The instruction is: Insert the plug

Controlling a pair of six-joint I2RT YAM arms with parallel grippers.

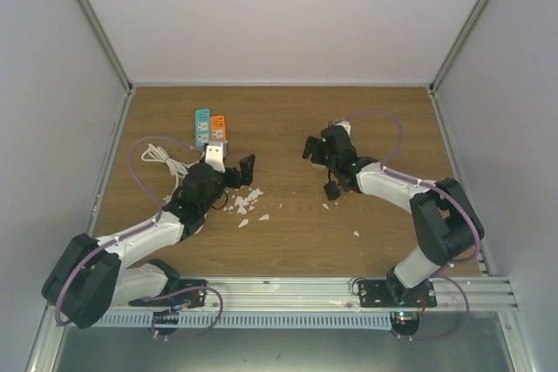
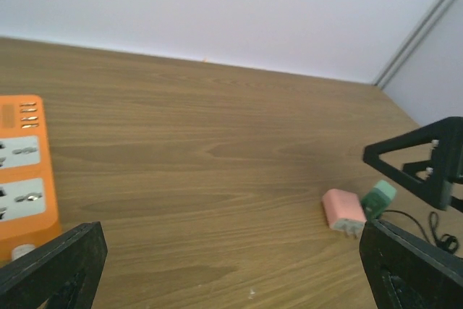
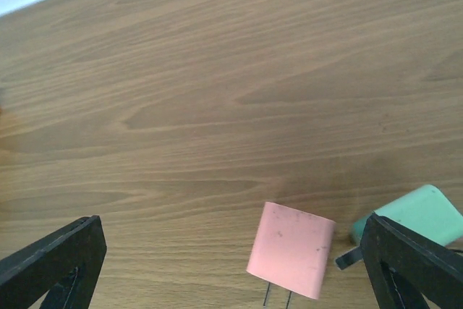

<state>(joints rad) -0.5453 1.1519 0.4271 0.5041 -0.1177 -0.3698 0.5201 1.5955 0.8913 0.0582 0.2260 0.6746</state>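
My left jaws stand wide open with nothing between them, their black fingers (image 2: 51,269) framing a bare stretch of the brown wooden bench (image 2: 217,142). Just beside my left finger lies the orange plastic power strip (image 2: 25,171), flat with its sockets facing up, and from above I see a teal power strip (image 1: 201,127) lying along its far side, the two touching or nearly so. A loose white cable (image 1: 161,158) coils on the bench by my left arm, and small white scraps (image 1: 246,204) are scattered near my left wrist. My right jaws are also spread wide and hold nothing. Between their fingers (image 3: 51,265), nearer the right-hand one, the small pink square plug (image 3: 291,250) lies flat on the bench with its two metal prongs pointing back toward my wrist. Well apart from both strips, it rests untouched. Just beside it lies a mint-green plug (image 3: 412,215), partly hidden by my finger, with a dark lead at its near end.
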